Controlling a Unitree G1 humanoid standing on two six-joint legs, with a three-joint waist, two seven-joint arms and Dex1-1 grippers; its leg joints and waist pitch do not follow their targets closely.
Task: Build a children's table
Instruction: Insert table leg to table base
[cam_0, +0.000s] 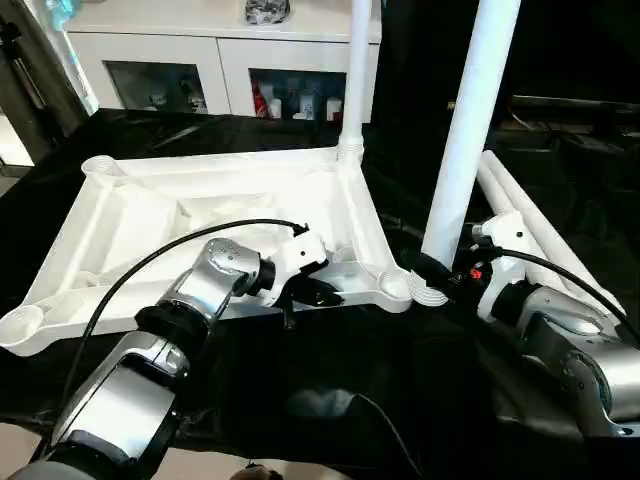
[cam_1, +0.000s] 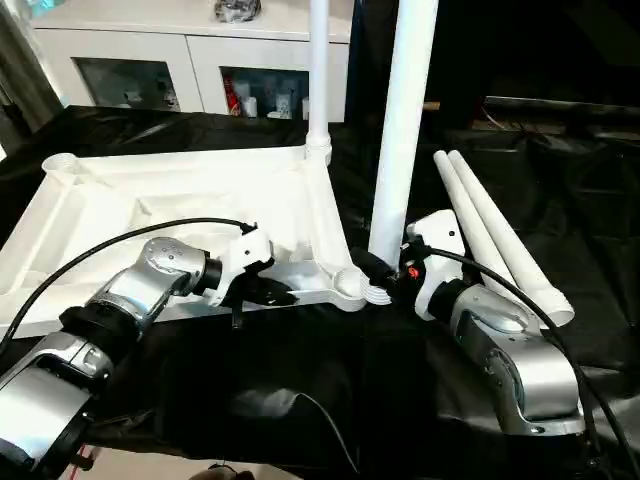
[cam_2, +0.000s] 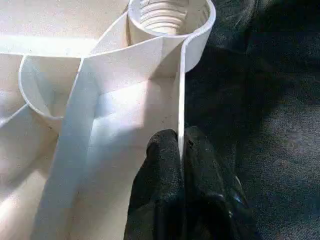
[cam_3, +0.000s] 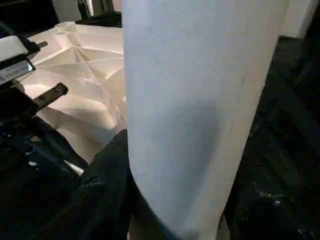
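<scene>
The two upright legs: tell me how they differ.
The far leg stands seated in the table top's far corner socket, with no gripper on it. The near leg is shut in the right gripper, its threaded end beside the empty near socket, not in it. Both are white tapered tubes.

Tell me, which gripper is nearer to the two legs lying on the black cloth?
Right. The right gripper holds an upright leg beside the lying legs; the left gripper pinches the tabletop's rim, farther away.
</scene>
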